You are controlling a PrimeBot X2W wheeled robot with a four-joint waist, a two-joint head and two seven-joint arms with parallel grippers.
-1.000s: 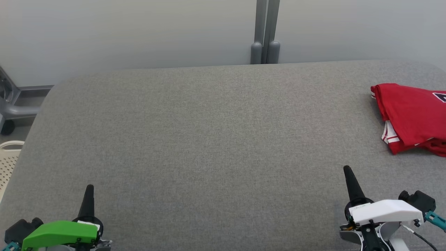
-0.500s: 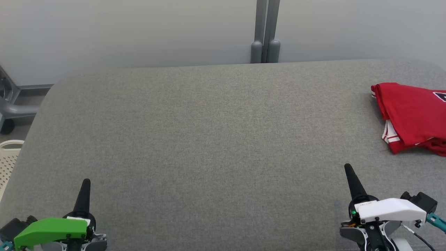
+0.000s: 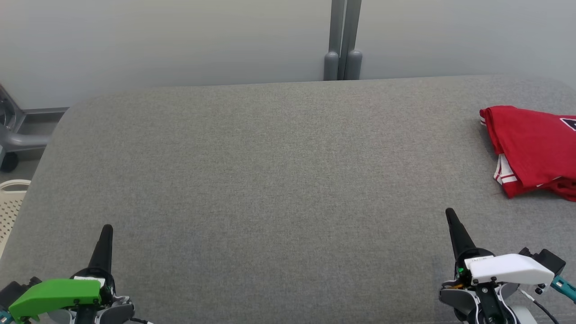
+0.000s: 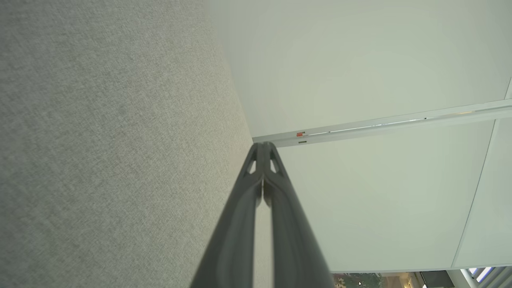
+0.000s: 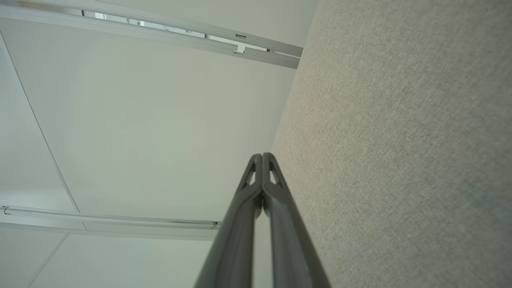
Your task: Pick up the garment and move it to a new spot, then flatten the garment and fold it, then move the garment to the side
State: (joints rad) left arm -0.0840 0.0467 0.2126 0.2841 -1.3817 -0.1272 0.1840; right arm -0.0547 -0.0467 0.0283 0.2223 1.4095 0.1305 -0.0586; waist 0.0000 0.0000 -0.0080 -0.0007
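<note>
1. Garment: red with white-striped trim, lying as a loosely folded bundle at the far right of the grey padded surface. Its right part is cut off by the edge of the head view. Neither gripper touches it.
2. Left gripper: under a green cover at the lower left of the head view. Its two dark fingers are pressed together into a single point with nothing between them (the left wrist view shows the tips meeting). It is over bare grey fabric, well apart from the garment.
3. Right gripper: under a white cover at the lower right. Its fingers are likewise closed tip to tip and empty. It is nearer the garment than the left one, yet apart from it, with bare fabric between.
4. Basket: pale and perforated, beside the left edge of the surface and lower than it. The frame cuts most of it off, so its contents cannot be told.
5. Background: a pale wall behind the surface, a grey double post against it at the surface's far edge, and a grey wheeled frame at the far left.
</note>
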